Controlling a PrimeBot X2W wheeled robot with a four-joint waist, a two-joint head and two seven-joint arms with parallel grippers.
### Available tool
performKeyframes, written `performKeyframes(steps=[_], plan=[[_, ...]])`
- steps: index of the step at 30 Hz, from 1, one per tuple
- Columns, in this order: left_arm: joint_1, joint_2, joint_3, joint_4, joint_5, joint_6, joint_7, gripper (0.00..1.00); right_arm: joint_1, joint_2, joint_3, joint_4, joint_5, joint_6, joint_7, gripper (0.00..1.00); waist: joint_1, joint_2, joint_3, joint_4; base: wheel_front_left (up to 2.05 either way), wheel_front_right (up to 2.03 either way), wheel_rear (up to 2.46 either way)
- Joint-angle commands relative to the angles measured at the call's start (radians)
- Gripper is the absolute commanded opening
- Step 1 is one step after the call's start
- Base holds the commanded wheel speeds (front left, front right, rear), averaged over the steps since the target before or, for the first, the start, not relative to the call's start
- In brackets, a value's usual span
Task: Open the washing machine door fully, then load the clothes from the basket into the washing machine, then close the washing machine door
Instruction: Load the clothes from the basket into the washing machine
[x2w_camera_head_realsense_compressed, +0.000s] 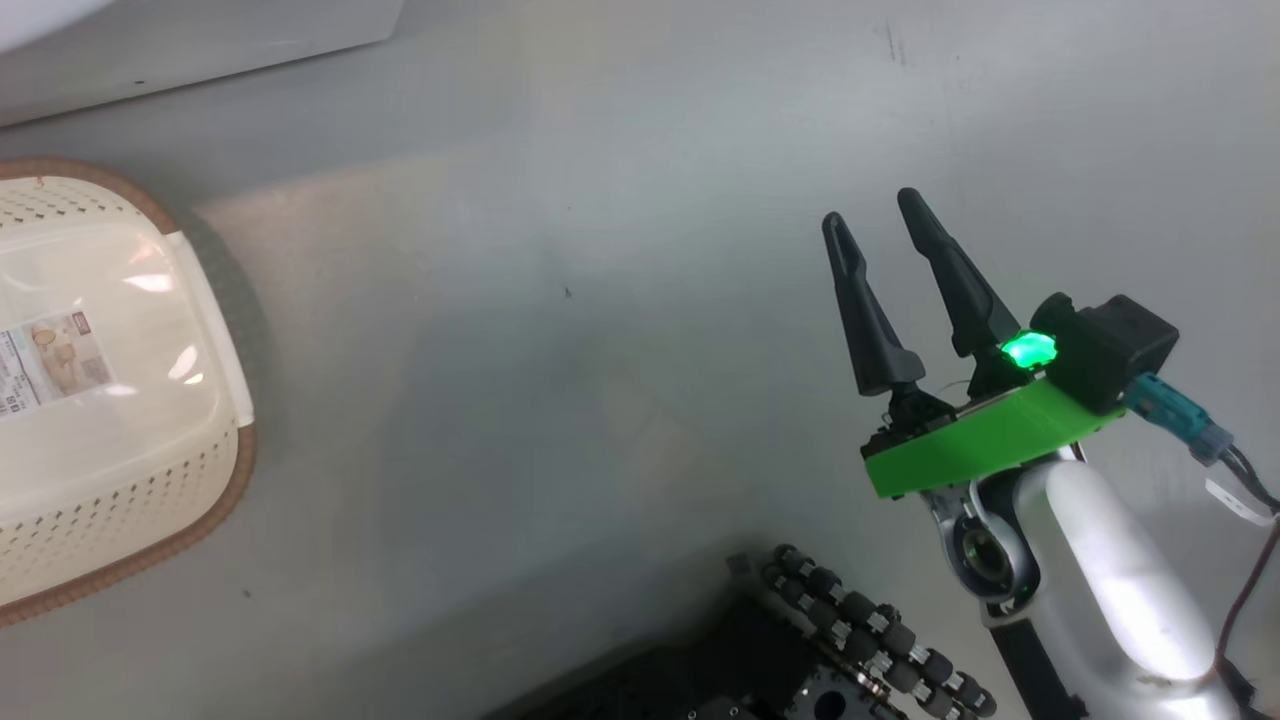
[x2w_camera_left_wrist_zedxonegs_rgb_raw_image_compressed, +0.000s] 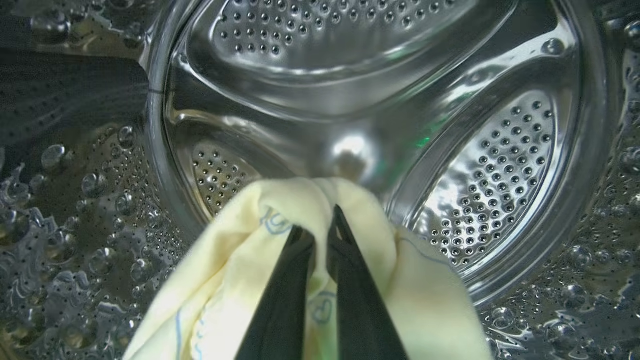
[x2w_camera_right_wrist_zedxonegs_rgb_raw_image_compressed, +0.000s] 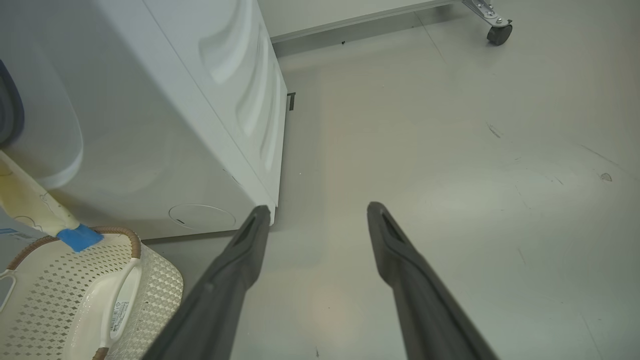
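Washing machine (x2w_camera_right_wrist_zedxonegs_rgb_raw_image_compressed: 150, 125): white cabinet standing on the grey floor (x2w_camera_head_realsense_compressed: 560, 400). The right wrist view takes in its lower front corner and its embossed side panel.

Steel drum (x2w_camera_left_wrist_zedxonegs_rgb_raw_image_compressed: 490, 165): shiny and perforated, seen from inside in the left wrist view.

Basket (x2w_camera_head_realsense_compressed: 120, 500): cream, with a perforated wall and a brown rim. It sits on the floor just in front of the machine, at the left edge of the head view. Label sticker (x2w_camera_head_realsense_compressed: 50, 365) shows on its bottom.

Clothes (x2w_camera_left_wrist_zedxonegs_rgb_raw_image_compressed: 240, 250): pale cream-yellow fabric with faint blue line prints, inside the drum, draped around the left claw. In the right wrist view a strip of the same cream fabric, ending in a blue patch (x2w_camera_right_wrist_zedxonegs_rgb_raw_image_compressed: 77, 237), runs down from the left edge to the basket rim.

Left claw (x2w_camera_left_wrist_zedxonegs_rgb_raw_image_compressed: 320, 222): inside the drum, fingers almost together, fabric pinched between them.

Right claw (x2w_camera_head_realsense_compressed: 872, 208): fingers spread wide, gripping nothing. It hovers over bare floor, well apart from the basket.
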Motion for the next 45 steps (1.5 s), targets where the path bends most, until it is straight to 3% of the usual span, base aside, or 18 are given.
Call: performKeyframes(steps=[1,5,9,14,15,16,17,24,30,39,45], plan=[[-0.038,0.038,0.002,-0.032,0.012,0.009,-0.024,0.00,0.007,-0.003,0.015,-0.021,0.007,0.000,-0.011,1.00,0.0000,0.0000,0.003,0.000,0.00,0.00,0.00],[-0.045,0.020,-0.003,-0.009,0.011,0.020,-0.064,0.00,0.002,-0.003,0.018,-0.019,0.010,0.000,-0.012,1.00,0.0000,0.0000,0.007,0.004,0.00,0.00,0.00],[0.007,0.004,0.007,0.058,-0.025,0.041,0.067,0.00,0.006,-0.003,0.014,-0.015,0.010,0.000,-0.013,1.00,0.0000,0.0000,0.001,0.013,0.00,0.00,0.00],[0.063,-0.006,0.012,0.040,-0.064,0.049,0.192,0.00,0.010,-0.003,0.003,-0.014,0.006,0.000,-0.013,1.00,0.0000,0.0000,-0.006,0.029,0.00,0.00,0.00],[0.073,-0.011,0.016,0.031,-0.070,0.058,0.208,0.21,0.010,-0.003,0.001,-0.014,0.004,0.000,-0.013,1.00,0.0000,0.0000,-0.010,0.033,0.00,0.00,0.00],[0.084,-0.015,0.016,0.022,-0.075,0.063,0.222,0.78,0.011,-0.004,-0.001,-0.014,0.002,0.000,-0.013,1.00,0.0000,0.0000,-0.014,0.037,0.00,0.00,0.00],[0.096,-0.018,0.016,0.012,-0.077,0.069,0.232,1.00,0.012,-0.005,-0.002,-0.014,0.000,0.000,-0.013,1.00,0.0000,0.0000,-0.019,0.041,0.00,0.00,0.00],[0.213,-0.018,0.011,-0.080,-0.081,0.095,0.229,1.00,0.021,-0.008,-0.013,-0.016,-0.012,0.000,-0.013,1.00,0.0000,0.0000,-0.059,0.069,0.00,0.00,0.00],[0.374,-0.034,0.033,-0.155,-0.093,0.133,0.120,1.00,0.039,-0.013,-0.031,-0.019,-0.027,0.000,-0.008,1.00,0.0000,0.0000,-0.117,0.097,0.00,0.00,0.00],[0.690,-0.122,0.066,-0.243,-0.136,0.178,-0.096,1.00,0.091,-0.017,-0.068,-0.039,-0.059,0.000,0.030,1.00,0.0000,0.0000,-0.244,0.145,0.00,0.00,0.00],[0.892,-0.202,0.058,-0.341,-0.127,0.228,-0.154,1.00,0.125,-0.019,-0.091,-0.059,-0.079,0.000,0.056,1.00,0.0000,0.0000,-0.317,0.178,0.00,0.00,0.00]])
